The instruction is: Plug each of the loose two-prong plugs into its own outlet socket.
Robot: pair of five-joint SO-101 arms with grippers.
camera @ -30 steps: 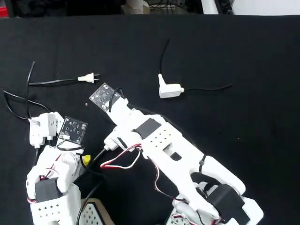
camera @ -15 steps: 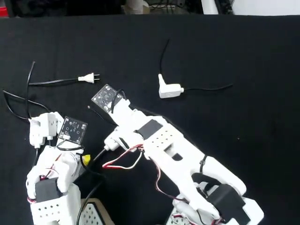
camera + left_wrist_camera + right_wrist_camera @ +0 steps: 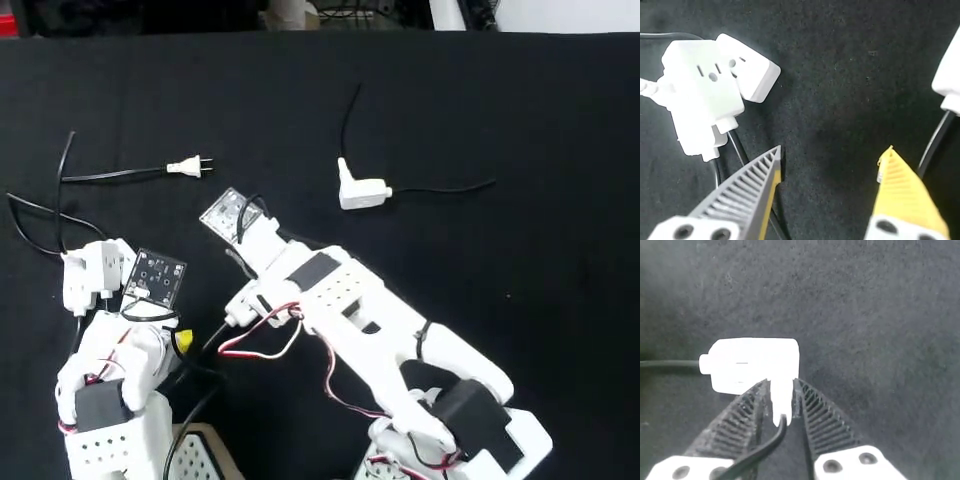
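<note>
Where the black counter (image 3: 500, 120) spreads out under the overhead camera, I see both white arms at its near side. My left arm (image 3: 110, 400) is folded low in the near-left corner, and my right arm (image 3: 330, 290) stretches diagonally from the near right toward left of centre. The left claw (image 3: 834, 150) is wide open and holds nothing. Its grey finger (image 3: 747, 185) and yellow finger (image 3: 900, 185) are spread well apart over bare cloth. The white outlet block (image 3: 705, 100) lies near the grey finger without touching it, socket slots facing up, with a black cord running out from under it. The right claw (image 3: 781, 382) is closed on the narrow neck of a white plug (image 3: 752, 362), with both ribbed fingers against the neck. The plug sits in a boxy outlet socket just past the fingertips. One black cord leaves the socket sideways, and another comes back from the neck across one finger. Farther out in the overhead view, a small two-prong plug (image 3: 190, 166) lies loose on its black cord, just beyond the right arm's tip and apart from it. Well to the right of that, a white plug (image 3: 360, 190) sits in its outlet socket in an L shape, their cords trailing away.
</note>
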